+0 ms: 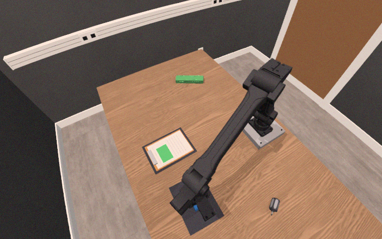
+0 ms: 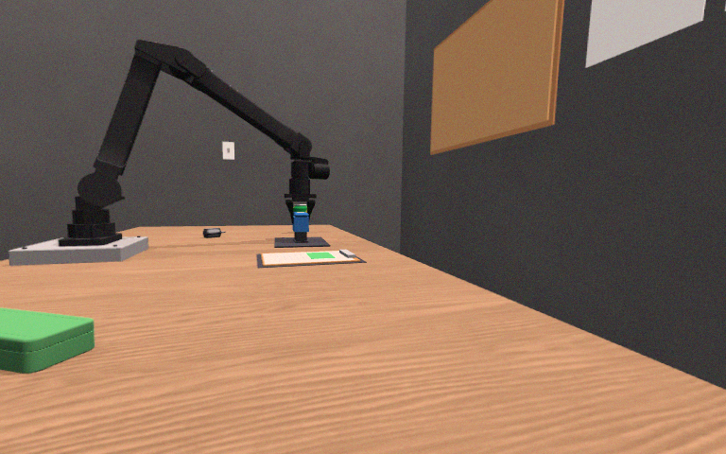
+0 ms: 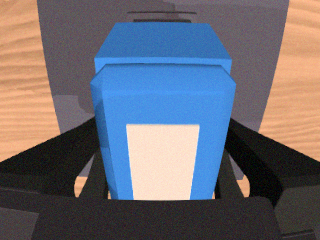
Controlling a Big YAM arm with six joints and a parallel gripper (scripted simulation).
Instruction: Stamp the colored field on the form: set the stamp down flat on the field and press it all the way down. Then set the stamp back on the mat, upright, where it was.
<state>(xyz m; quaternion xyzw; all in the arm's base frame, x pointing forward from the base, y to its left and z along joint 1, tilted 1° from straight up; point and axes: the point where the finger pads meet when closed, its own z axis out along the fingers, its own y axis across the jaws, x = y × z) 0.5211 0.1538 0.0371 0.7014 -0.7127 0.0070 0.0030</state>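
The blue stamp (image 2: 300, 221) stands upright on the dark mat (image 2: 301, 244) near the table's edge. It has a pale label on its side, seen in the wrist view (image 3: 163, 136). My gripper (image 2: 300, 209) comes straight down over it and is shut on the stamp's upper part, with a finger on each side. From above only a bit of blue (image 1: 195, 208) shows under the wrist. The form on its clipboard (image 1: 168, 150) lies beside the mat, with the green field (image 1: 164, 153) near the clip end.
A green flat case (image 1: 189, 79) lies at the far end of the table. A small dark object (image 1: 273, 204) lies to the right of the mat. The arm's base plate (image 1: 263, 132) is at the table's right edge.
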